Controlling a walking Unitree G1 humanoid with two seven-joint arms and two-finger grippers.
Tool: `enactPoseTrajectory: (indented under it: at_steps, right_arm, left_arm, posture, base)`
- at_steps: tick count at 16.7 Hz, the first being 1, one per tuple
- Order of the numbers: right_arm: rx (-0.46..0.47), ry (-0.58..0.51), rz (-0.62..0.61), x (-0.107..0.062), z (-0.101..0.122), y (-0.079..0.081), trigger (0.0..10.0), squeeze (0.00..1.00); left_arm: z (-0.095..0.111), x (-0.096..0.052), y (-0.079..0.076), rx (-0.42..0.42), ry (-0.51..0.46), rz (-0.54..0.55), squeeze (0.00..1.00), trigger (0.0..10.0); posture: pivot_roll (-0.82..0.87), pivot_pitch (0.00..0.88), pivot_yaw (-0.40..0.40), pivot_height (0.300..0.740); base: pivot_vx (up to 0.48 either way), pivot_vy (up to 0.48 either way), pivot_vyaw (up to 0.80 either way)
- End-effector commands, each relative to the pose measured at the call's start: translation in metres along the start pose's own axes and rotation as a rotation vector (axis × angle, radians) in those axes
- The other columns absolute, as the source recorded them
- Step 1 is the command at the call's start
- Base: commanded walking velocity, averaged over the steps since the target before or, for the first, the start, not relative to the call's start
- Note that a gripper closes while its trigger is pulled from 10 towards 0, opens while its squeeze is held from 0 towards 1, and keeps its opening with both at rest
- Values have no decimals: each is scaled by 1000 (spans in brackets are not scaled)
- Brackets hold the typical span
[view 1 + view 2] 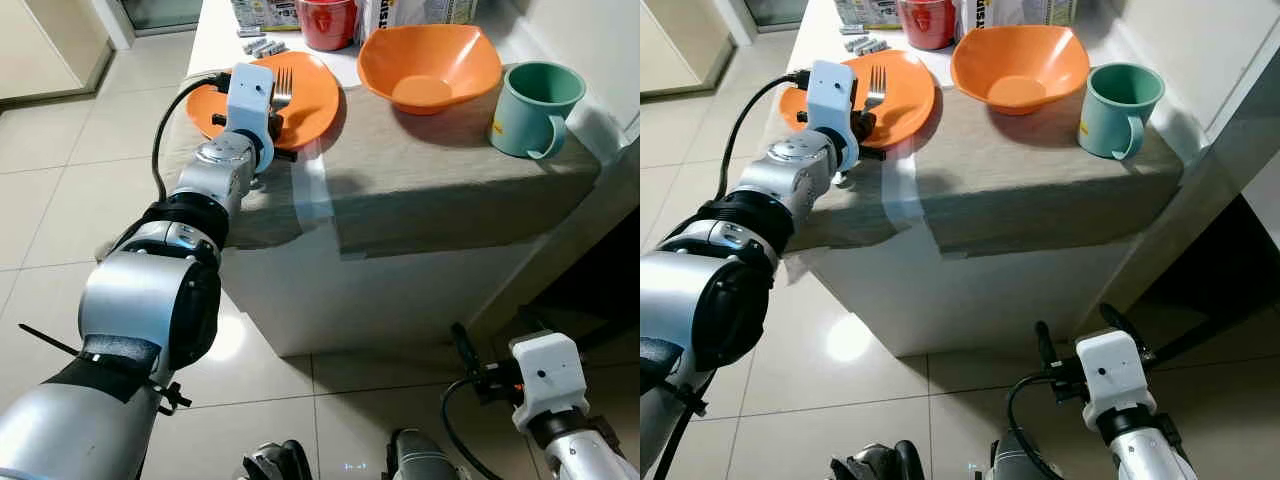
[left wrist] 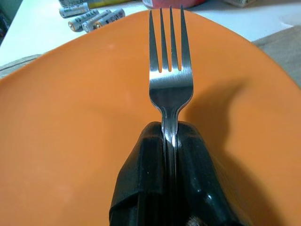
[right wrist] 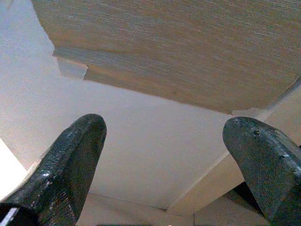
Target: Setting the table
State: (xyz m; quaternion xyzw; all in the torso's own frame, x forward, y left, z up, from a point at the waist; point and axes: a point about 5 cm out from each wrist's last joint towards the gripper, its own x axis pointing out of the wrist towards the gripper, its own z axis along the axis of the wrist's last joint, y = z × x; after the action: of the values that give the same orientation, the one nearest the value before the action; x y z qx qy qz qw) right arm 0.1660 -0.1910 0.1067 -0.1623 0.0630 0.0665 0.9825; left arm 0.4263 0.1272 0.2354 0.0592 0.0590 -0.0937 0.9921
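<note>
The fork's (image 2: pixel 170 80) handle is hidden between the closed jaws of the left gripper (image 2: pixel 170 141), and in the left eye view the wrist housing covers all of the fork but its tines. That housing also hides the near-left part of the orange plate (image 1: pixel 310 95). Beyond the plate, the red container (image 1: pixel 327 22) and the printed packages (image 1: pixel 420 10) are cut off by the picture's top edge, so their labels cannot be read. The batteries (image 2: pixel 96 18) beyond the plate are too blurred for their markings to be read. The right gripper's (image 3: pixel 164 160) finger bases are cut off at the wrist view's edge.
</note>
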Motion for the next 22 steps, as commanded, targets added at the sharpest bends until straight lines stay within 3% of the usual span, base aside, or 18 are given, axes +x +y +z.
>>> enactPoseTrajectory:
  at_steps: [1, 9, 10, 12, 14, 18, 19, 20, 21, 22]
  right_arm:
    - [12, 27, 9, 2, -6, 3, 10000, 0]
    - [25, -15, 30, 28, -5, 10, 10000, 0]
    - [30, -60, 24, 47, 1, 9, 10000, 0]
    - [30, -92, 28, 61, 6, 9, 10000, 0]
    - [48, -145, 46, 88, 16, 15, 10000, 0]
    - [68, -206, 47, 116, 29, 22, 10000, 0]
    - [72, -221, 49, 121, 32, 22, 10000, 0]
    - [70, -226, 52, 123, 33, 23, 10000, 0]
    - [70, -235, 53, 128, 34, 23, 10000, 0]
    - [75, -243, 45, 130, 35, 23, 10000, 0]
  left_arm:
    - [19, -1, 9, -5, -50, 17, 0, 0]
    - [63, -7, 23, -18, -190, 47, 0, 0]
    - [77, -11, 31, -8, -261, 59, 0, 0]
    - [83, -14, 35, -6, -305, 50, 0, 0]
    - [91, -27, 43, 39, -431, 23, 31, 0]
    - [68, -56, 64, 109, -448, 66, 0, 0]
    - [50, -68, 67, 85, -422, 62, 0, 0]
    - [43, -73, 66, 76, -409, 58, 0, 0]
    - [13, -89, 57, 97, -375, 52, 0, 0]
    - [-2, -98, 50, 69, -359, 45, 0, 0]
  posture:
    - [-341, 151, 107, 736]
    - [-287, 94, 105, 736]
    - [-254, 53, 101, 736]
    - [-232, 30, 97, 736]
    - [-169, 0, 86, 736]
    - [-97, 0, 80, 736]
    - [-73, 0, 69, 736]
    - [-73, 0, 69, 736]
    - [-60, 0, 63, 736]
    - [-51, 0, 58, 736]
  base:
    - [0, 0, 0]
    - [0, 0, 0]
    - [0, 0, 0]
    - [0, 0, 0]
    - [0, 0, 0]
    - [0, 0, 0]
    - [0, 0, 0]
    - [0, 0, 0]
    - [0, 0, 0]
    - [0, 0, 0]
